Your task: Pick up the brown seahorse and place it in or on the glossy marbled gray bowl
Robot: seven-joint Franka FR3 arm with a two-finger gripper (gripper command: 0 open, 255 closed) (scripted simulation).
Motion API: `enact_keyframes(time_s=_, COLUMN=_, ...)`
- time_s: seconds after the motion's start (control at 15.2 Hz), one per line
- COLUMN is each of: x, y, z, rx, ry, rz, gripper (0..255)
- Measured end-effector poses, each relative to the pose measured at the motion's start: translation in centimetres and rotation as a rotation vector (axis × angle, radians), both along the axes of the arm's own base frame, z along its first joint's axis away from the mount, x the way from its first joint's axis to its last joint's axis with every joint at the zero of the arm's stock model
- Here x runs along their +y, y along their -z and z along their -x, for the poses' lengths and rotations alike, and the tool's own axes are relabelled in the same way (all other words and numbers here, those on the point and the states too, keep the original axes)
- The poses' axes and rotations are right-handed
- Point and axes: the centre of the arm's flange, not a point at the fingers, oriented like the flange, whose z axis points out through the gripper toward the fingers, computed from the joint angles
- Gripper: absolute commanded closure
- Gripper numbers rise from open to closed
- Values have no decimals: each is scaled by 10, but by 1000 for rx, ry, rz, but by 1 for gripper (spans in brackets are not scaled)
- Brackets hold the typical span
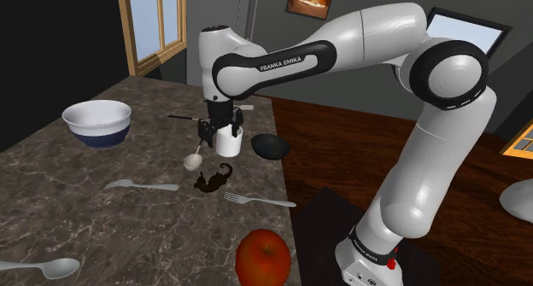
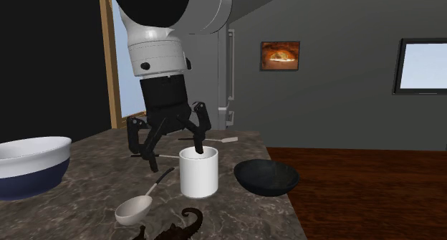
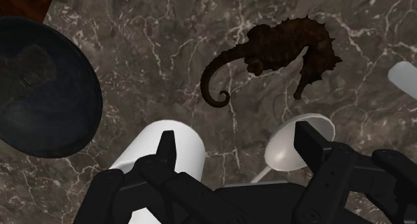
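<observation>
The dark brown seahorse (image 1: 213,180) (image 2: 179,228) (image 3: 281,55) lies flat on the marble counter, beside a white ladle (image 1: 195,160) (image 3: 297,142). My gripper (image 1: 218,129) (image 2: 175,151) (image 3: 238,146) hangs open a little above the counter, short of the seahorse, with nothing between its fingers. One finger stands over the rim of a white cup (image 1: 229,141) (image 2: 198,172) (image 3: 160,149), the other over the ladle's bowl. The glossy dark grey bowl (image 1: 271,145) (image 2: 266,176) (image 3: 40,89) sits just past the cup, near the counter's edge.
A white bowl with a blue base (image 1: 96,122) (image 2: 29,167) stands at the shoulder view's left. Two forks (image 1: 141,185) (image 1: 259,201), a red apple (image 1: 262,257) and a spoon (image 1: 43,267) lie nearer the front. The counter ends just beyond the dark bowl.
</observation>
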Motion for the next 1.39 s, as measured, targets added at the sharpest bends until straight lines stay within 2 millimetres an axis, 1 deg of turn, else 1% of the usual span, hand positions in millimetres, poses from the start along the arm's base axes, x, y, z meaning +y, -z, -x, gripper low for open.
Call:
enact_keyframes(time_s=0.26, x=0, y=1, z=0, rx=0, ry=0, rz=0, gripper=0)
enact_keyframes(time_s=0.33, x=0, y=1, z=0, rx=0, ry=0, rz=0, gripper=255)
enact_keyframes(time_s=0.92, x=0, y=1, z=0, rx=0, ry=0, rz=0, gripper=255)
enact_keyframes(time_s=0.99, x=0, y=1, z=0, rx=0, ry=0, rz=0, gripper=0)
enact_keyframes(time_s=1.06, x=0, y=1, z=0, rx=0, ry=0, rz=0, gripper=0)
enact_keyframes(time_s=1.12, x=-1, y=7, z=4, rx=-7, ry=46, rz=-4, gripper=0)
enact_keyframes(time_s=1.25, x=-1, y=23, z=15, rx=-40, ry=248, rz=-16, gripper=0)
enact_keyframes(time_s=1.39, x=0, y=46, z=29, rx=-79, ry=495, rz=-30, gripper=0)
